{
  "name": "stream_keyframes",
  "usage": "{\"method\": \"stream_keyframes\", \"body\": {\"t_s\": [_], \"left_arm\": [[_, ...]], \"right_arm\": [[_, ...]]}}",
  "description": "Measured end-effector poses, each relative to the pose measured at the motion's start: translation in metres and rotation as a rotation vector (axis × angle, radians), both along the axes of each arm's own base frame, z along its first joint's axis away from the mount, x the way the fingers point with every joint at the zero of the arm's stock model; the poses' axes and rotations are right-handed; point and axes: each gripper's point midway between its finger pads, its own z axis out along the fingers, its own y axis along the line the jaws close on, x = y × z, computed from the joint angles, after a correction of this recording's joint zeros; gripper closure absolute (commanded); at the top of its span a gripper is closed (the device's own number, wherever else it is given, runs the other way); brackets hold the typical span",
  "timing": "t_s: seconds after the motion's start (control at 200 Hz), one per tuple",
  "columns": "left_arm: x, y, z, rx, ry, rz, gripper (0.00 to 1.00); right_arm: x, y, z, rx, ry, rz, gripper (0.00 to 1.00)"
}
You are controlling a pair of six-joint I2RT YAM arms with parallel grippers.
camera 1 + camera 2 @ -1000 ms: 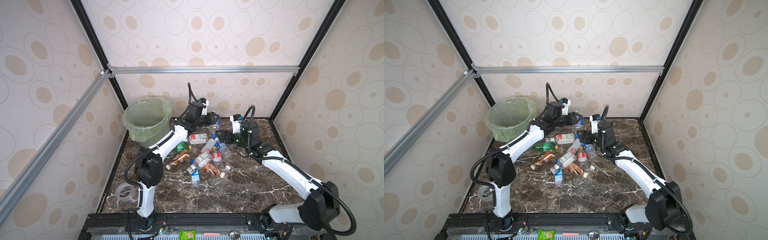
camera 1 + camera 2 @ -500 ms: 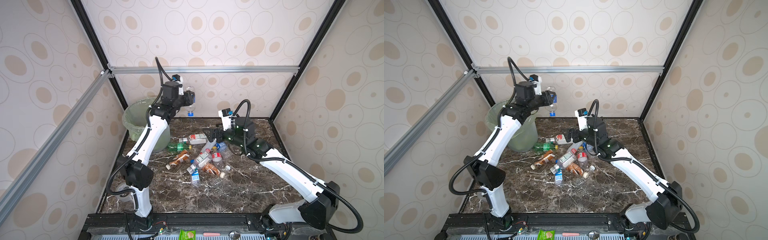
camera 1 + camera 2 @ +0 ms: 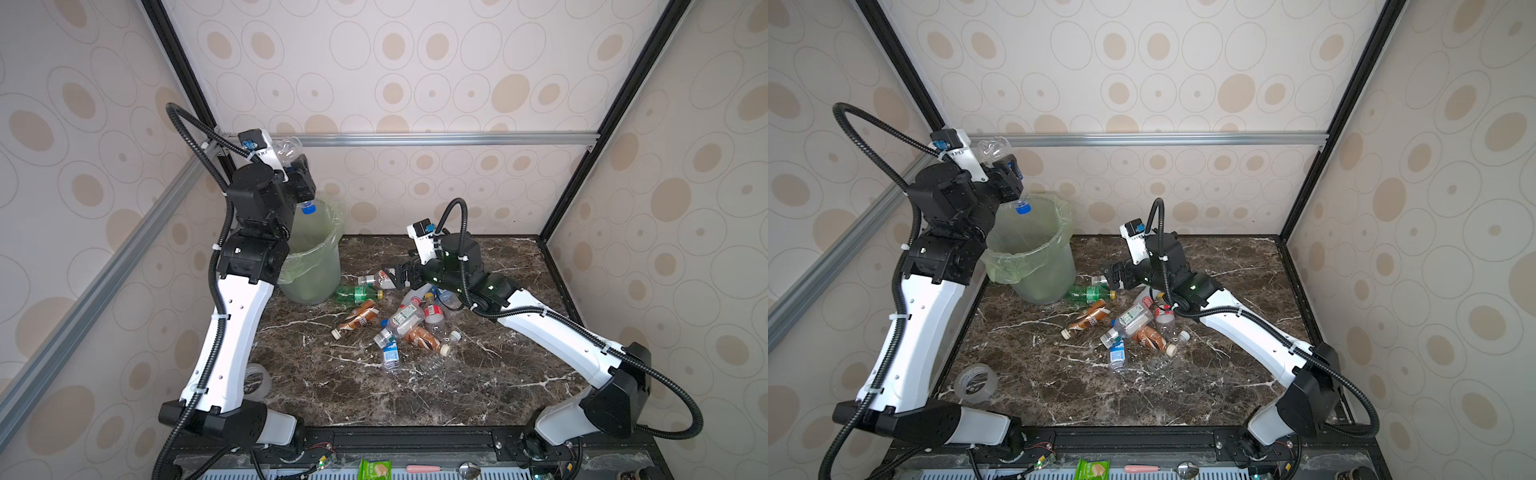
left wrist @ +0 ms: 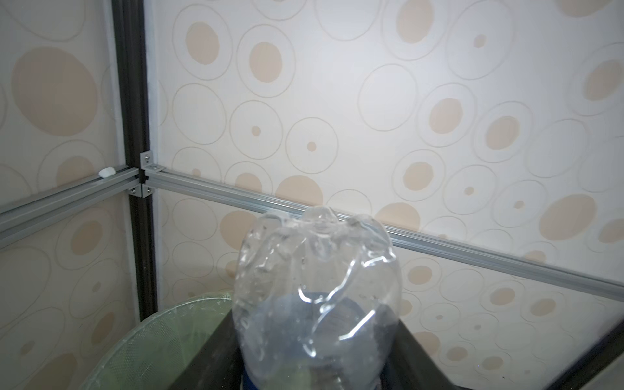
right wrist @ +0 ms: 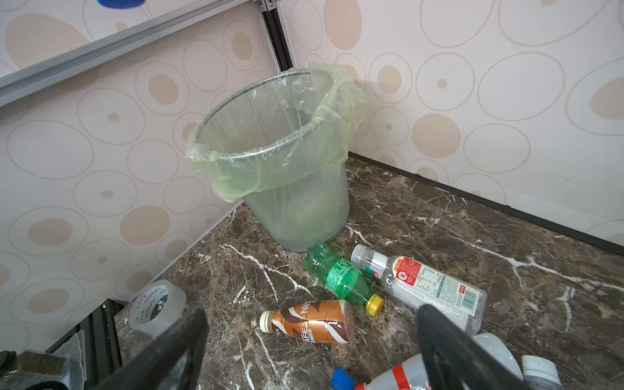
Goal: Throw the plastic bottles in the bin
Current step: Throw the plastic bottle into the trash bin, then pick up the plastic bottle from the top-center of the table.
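The brown bottle (image 5: pixel 309 322) shows "NE" and "AFE"; the green bottle (image 5: pixel 341 277) label looks like "Sprite".

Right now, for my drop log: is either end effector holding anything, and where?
The left end effector grips a clear crushed bottle around its middle, cap down above the bin. The right end effector is open, empty.
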Motion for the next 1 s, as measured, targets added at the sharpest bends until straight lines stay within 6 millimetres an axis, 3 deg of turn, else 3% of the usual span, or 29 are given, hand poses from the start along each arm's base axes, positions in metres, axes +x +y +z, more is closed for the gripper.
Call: {"method": "stream_keyframes", "body": {"t_s": [0.055, 0.15, 0.22, 0.285, 0.355, 0.585, 0.675, 0.84, 1.0], "left_arm": [[0.018, 0.006, -0.023, -0.004, 0.060, 0.011, 0.26], [0.054, 0.008, -0.093, -0.009, 0.228, 0.015, 0.09], [0.063, 0.003, -0.138, -0.006, 0.343, -0.002, 0.01], [0.064, 0.000, -0.156, -0.013, 0.397, -0.020, 0.01], [0.062, -0.005, -0.152, -0.024, 0.392, -0.038, 0.01], [0.040, -0.015, -0.100, -0.051, 0.267, -0.092, 0.01], [0.031, -0.030, -0.081, -0.060, 0.214, -0.136, 0.01], [0.020, -0.089, -0.072, -0.074, 0.171, -0.293, 0.01], [0.015, -0.161, -0.103, -0.071, 0.227, -0.459, 0.01]], "right_arm": [[0.000, -0.001, 0.000, -0.002, -0.001, -0.004, 0.01], [0.001, -0.002, -0.004, -0.015, 0.001, -0.011, 0.01], [0.001, -0.004, -0.008, -0.028, 0.006, -0.016, 0.01], [0.001, -0.005, -0.013, -0.039, 0.013, -0.022, 0.01], [0.002, -0.006, -0.016, -0.046, 0.017, -0.028, 0.01], [0.006, -0.012, -0.022, -0.067, 0.023, -0.064, 0.01], [0.008, -0.016, -0.026, -0.085, 0.028, -0.094, 0.01], [0.013, -0.030, -0.044, -0.123, 0.075, -0.162, 0.00], [0.016, -0.060, -0.089, -0.172, 0.187, -0.248, 0.00]]}}
